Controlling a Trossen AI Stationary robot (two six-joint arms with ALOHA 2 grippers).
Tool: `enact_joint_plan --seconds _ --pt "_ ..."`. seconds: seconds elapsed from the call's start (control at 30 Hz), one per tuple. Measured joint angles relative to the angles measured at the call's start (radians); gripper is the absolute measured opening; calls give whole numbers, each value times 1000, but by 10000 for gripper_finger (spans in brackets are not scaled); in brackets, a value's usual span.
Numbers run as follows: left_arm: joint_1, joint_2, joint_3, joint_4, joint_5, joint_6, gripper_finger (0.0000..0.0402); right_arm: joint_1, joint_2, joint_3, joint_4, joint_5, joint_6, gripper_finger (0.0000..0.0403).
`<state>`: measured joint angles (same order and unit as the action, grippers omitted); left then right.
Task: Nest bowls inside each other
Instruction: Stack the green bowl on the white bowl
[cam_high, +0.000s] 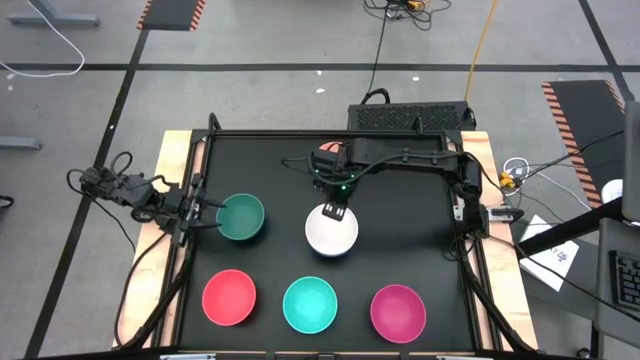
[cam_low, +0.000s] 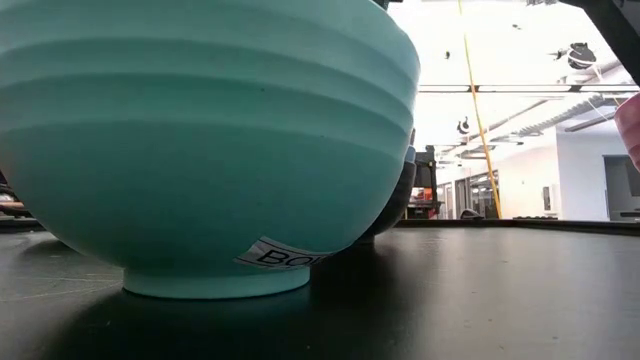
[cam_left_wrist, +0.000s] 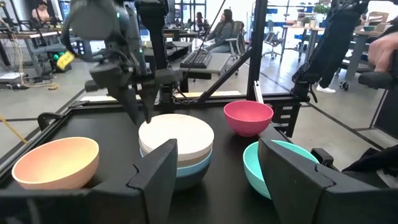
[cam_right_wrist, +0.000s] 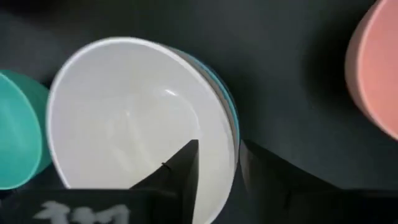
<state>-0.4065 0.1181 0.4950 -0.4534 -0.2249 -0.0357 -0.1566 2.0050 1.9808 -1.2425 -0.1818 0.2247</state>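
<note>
Release is the step in hand, as I judge it: right gripper (cam_high: 336, 210) sits at the far rim of the white bowl (cam_high: 332, 230), which is seated on top of a stack mid-table; a blue rim shows just under it in the right wrist view, w/ a darker bowl at the base in the left wrist view. Jaws of the right gripper stand a little apart w/ the white rim (cam_right_wrist: 227, 134) running between them; whether they pinch it or have let go I can't tell. To do it well: open fully before lifting, then rise straight up so neither finger catches the rim and tips the bowl or drags the stack; check the white bowl sits level, since in the right wrist view it looks slightly off-centre on the blue one. Left gripper (cam_high: 205, 216) waits at the left table edge, jaws spread and empty, just beside the dark green bowl (cam_high: 241, 217), not gripping it. Front row is apart from the stack: red-pink bowl (cam_high: 229, 297), turquoise bowl (cam_high: 310, 304), magenta bowl (cam_high: 398, 309); peach-orange bowl (cam_left_wrist: 56, 163) sits behind the white bowl, at the far side of the table, partly hidden under the right arm in the high view.
</note>
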Motion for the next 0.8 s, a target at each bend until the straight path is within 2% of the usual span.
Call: enact_joint_plan --seconds 0.07,0.33,0.43,0.6,0.8 --pt "0 0 0 0 0 0 225 -1 -17 0 14 26 3 124" --pt "0 0 0 -2 0 4 225 7 -141 -2 35 278 -68 136" --pt "0 0 0 -10 0 3 225 41 -235 -66 173 296 -107 137" --pt "-3 0 0 -10 0 4 225 91 -455 -353 512 286 -166 137" --pt "-14 0 0 15 5 33 225 110 -735 -869 929 279 -188 137"
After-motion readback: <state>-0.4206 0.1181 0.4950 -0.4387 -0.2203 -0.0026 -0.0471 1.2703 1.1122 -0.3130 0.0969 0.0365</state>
